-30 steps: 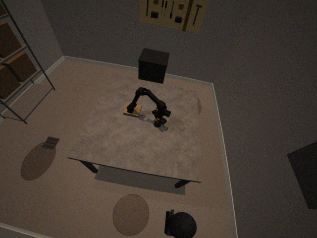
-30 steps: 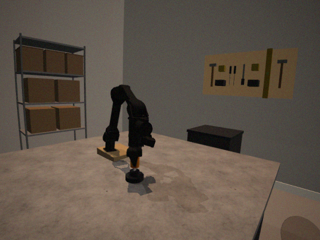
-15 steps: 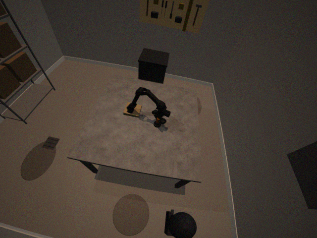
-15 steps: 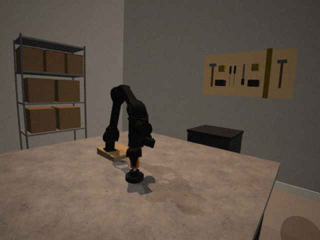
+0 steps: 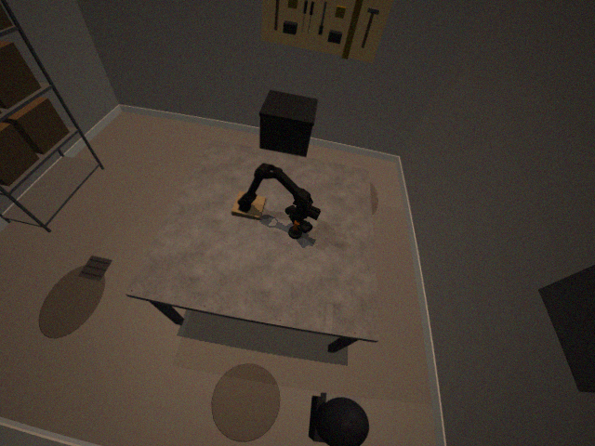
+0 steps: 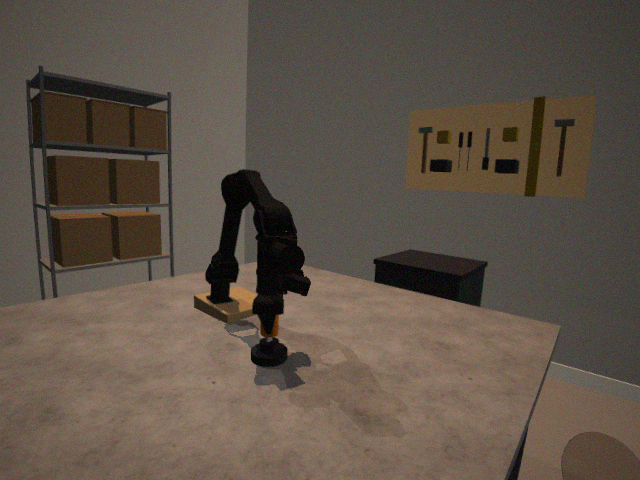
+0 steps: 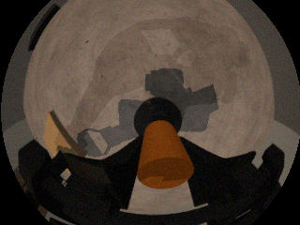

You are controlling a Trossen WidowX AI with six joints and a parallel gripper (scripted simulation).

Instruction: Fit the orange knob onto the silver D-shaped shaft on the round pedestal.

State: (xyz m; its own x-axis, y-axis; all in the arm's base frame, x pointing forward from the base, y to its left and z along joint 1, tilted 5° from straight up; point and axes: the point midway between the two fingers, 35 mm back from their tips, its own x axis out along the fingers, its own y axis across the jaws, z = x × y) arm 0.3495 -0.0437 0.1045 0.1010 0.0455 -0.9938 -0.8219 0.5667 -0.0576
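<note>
Workshop: wall tool board (image 6: 478, 147), metal shelf rack (image 6: 41, 155) with boxes, workbench (image 6: 413, 413).

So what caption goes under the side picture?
Gripper holds the orange knob just above the round pedestal.
</note>
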